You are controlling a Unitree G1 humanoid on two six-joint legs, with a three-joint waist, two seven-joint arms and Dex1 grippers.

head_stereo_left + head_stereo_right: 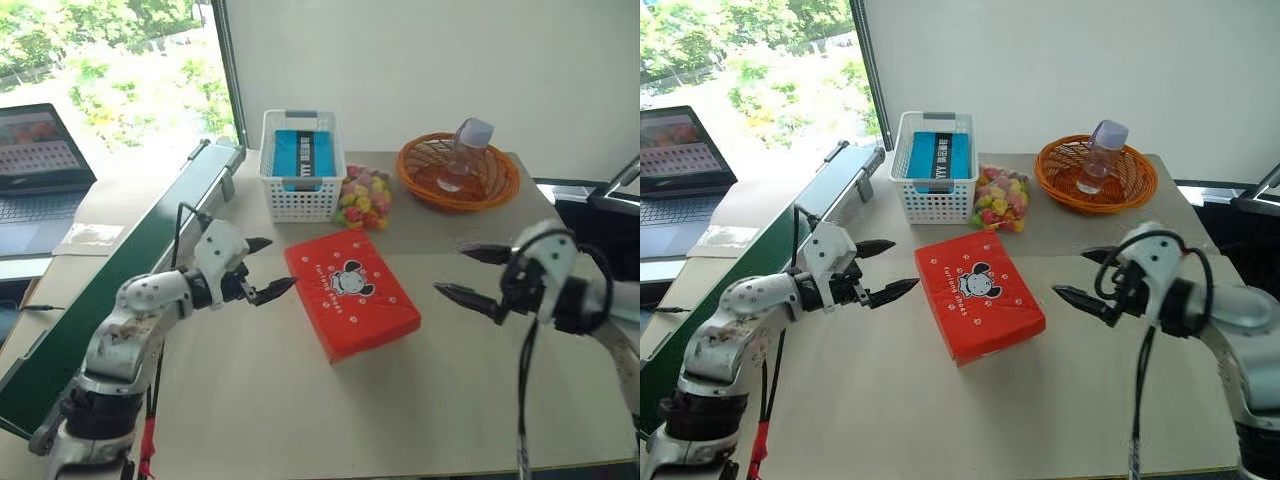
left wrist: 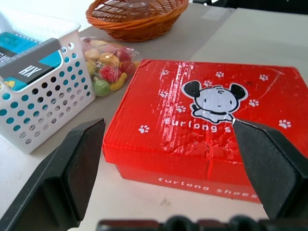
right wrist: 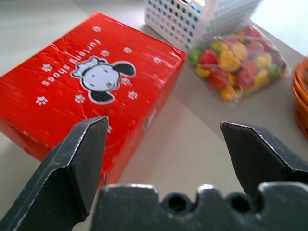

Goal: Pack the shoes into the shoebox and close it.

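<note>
Left gripper [image 1: 266, 268] and right gripper [image 1: 474, 272], nearest the camera, both with fingers spread and holding nothing, flank the shoebox [image 1: 351, 291] without touching it. The red box lies closed, lid down, at the middle of the table [image 1: 300, 410]. Behind it: white basket [image 1: 301, 165], bag of sweets [image 1: 365, 197], orange wicker basket [image 1: 457, 172] holding a bottle [image 1: 465, 152].

Bare desk [image 1: 300, 410] lay open on both sides of the closed shoebox [image 1: 350, 293]; behind it a white basket [image 1: 301, 165], candy bag [image 1: 364, 196] and wicker basket [image 1: 458, 172] crowded the far edge.
</note>
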